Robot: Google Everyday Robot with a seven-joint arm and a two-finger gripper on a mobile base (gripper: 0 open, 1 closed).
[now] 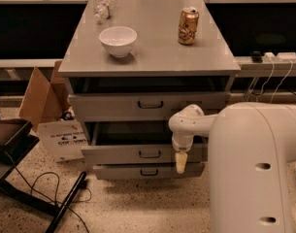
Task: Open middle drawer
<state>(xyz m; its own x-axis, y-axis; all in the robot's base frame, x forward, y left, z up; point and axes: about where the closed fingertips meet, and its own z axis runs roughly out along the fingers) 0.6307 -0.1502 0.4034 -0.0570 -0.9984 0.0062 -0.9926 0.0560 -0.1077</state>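
Under the bench [162, 52] top, the middle drawer [113, 156] stands pulled partway out, its black handle [150, 154] at centre. The hand [180, 163] hangs tip-down before the drawer's right end, right of the handle; whether it is clenched or released cannot be told. Left of the bench, a cardboard box [65, 139] carries print too blurred to read.

High camera (behind the arm [193, 124]) looks down at cabinet [152, 57], gripper [181, 163] lower-centre.

The gripper [180, 162] hangs pointing down in front of the middle drawer [113, 156], which sticks out. The drawer's little black handle [150, 154] sits just left of the gripper.
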